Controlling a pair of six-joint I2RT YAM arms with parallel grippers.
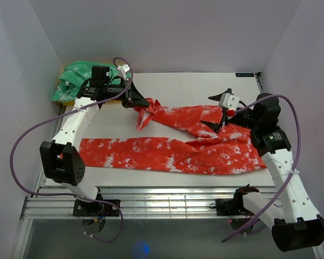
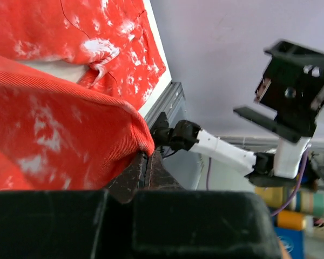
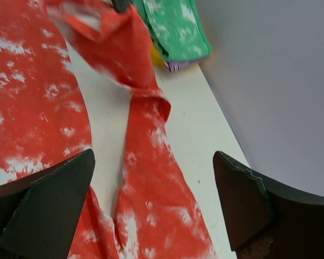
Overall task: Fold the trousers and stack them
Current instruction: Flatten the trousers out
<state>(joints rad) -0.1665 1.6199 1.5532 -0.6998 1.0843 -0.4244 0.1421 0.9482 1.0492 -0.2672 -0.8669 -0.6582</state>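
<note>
Left pincer (image 2: 146,162) tight on trousers (image 2: 54,129)

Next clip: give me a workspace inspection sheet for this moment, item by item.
Surface: white table, mostly covered by cloth.
Job's things: trousers spread lengthwise, unfolded; one leg flat along the near edge, the other lifted at its end.
Clutter: green garment at the far left corner, yellow cloth showing at its edge.
Grippers: left gripper shut on the trousers' raised leg end; right gripper open above the waist end, fingers holding nothing.
Cables: purple cables loop beside each arm.
Surroundings: plain pale walls; colourful items seen beyond the workspace.
</note>
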